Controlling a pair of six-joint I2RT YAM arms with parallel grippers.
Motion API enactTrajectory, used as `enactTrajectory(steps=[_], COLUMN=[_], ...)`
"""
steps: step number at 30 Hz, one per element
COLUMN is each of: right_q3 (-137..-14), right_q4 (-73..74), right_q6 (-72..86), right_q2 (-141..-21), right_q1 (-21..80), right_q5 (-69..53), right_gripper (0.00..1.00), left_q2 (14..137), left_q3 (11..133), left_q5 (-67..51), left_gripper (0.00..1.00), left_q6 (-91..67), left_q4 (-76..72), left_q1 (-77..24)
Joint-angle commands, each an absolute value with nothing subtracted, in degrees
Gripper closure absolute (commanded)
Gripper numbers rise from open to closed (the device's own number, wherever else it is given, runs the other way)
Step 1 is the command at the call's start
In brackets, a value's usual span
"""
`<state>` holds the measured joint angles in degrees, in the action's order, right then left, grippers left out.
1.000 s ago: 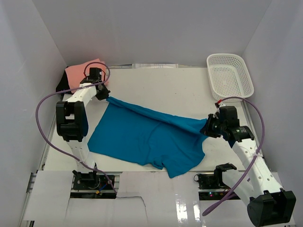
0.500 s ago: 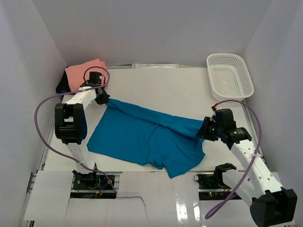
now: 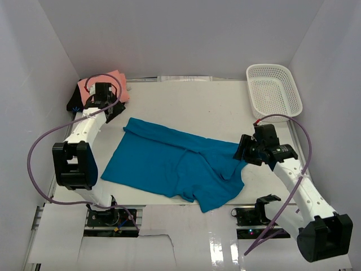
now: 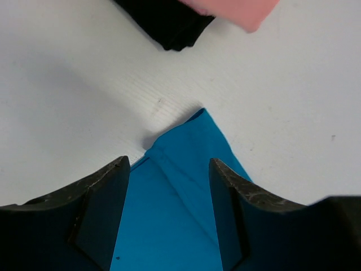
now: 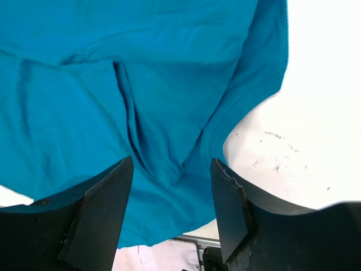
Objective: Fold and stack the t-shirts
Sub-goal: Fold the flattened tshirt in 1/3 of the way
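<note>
The teal-blue t-shirt (image 3: pixel 169 164) lies spread and creased across the middle of the table, held by neither gripper. My left gripper (image 3: pixel 117 110) hangs open just above its far-left corner (image 4: pixel 189 164); in the left wrist view the gripper (image 4: pixel 169 165) has nothing between its fingers. Over the shirt's right edge (image 5: pixel 146 84), my right gripper (image 3: pixel 243 151) is also open and empty, as the right wrist view of the gripper (image 5: pixel 172 165) confirms. The salmon-pink t-shirt (image 3: pixel 90 84) sits folded at the back left corner, partly behind the left arm.
A white mesh basket (image 3: pixel 269 66) stands at the back right. A black object (image 3: pixel 73 105) lies beside the pink shirt, and its edge (image 4: pixel 169 22) shows in the left wrist view. Bare table (image 3: pixel 186 104) lies behind the teal shirt.
Both grippers have opened and let go of the teal shirt, whose stretched top edge has dropped onto the table. The left arm has drawn back toward the far left.
</note>
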<state>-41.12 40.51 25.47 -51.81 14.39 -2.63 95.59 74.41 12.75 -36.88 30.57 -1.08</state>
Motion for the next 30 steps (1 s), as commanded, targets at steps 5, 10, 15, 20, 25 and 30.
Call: enactTrajectory(steps=[5, 10, 15, 20, 25, 30], right_q3=[-48.9, -50.1, -50.1, -50.6, -51.3, -51.8], right_q4=[37.7, 36.0, 33.1, 31.9, 30.9, 30.0], right_q6=[25.6, 26.1, 27.2, 27.3, 27.3, 28.0], right_q2=[-62.7, -69.8, -74.4, -76.9, -79.3, -83.8], right_q1=[14.6, 14.2, 12.5, 12.1, 12.0, 12.0], right_q5=[4.2, 4.9, 2.9, 3.0, 3.3, 2.5], right_gripper=[0.40, 0.43, 0.56, 0.75, 0.78, 0.78], left_q2=[99.5, 107.2, 111.4, 112.9, 112.5, 113.6], left_q3=[82.9, 87.4, 88.7, 88.2, 87.5, 86.9], left_q5=[-4.7, -13.8, -17.8, -21.1, -21.2, -21.3], left_gripper=[0.38, 0.42, 0.52, 0.90, 0.90, 0.90], left_q6=[-32.5, -30.1, -28.8, -28.3, -27.6, -27.1], left_q4=[26.4, 26.7, 27.3, 27.5, 27.6, 28.0], left_q1=[-0.9, -3.3, -5.4, -5.9, -6.5, -7.3])
